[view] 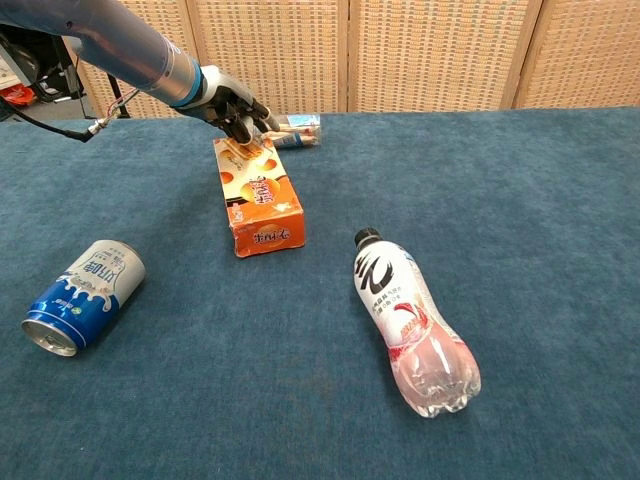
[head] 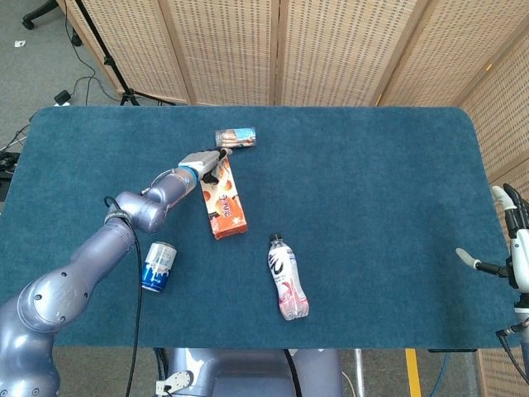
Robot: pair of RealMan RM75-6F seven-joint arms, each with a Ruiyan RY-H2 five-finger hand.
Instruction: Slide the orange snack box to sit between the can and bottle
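— Orange snack box (view: 258, 196) lies flat on the blue table (head: 372, 190), its near end angled between the can (view: 81, 296) at near left and the bottle (view: 412, 325) at near right, but farther back than both. Where is the left hand?

— Left hand (view: 232, 102) reaches in from the left and rests its fingers (view: 251, 128) on the far end of the box, held close together and pointing down and right. They press the top face; nothing is pinched.

— And behind the box?

— Small clear tube (view: 293, 129) lies on its side, just beyond the box's far end and beside the fingertips.

— The can and bottle?

— Both on their sides: blue-and-white can with its base toward the near edge, bottle with its black cap pointing far. They are well apart.

— The right hand?

— Right hand (head: 514, 248) sits off the table's right edge in the head view, holding nothing, thumb stuck out to the left and fingers apart.
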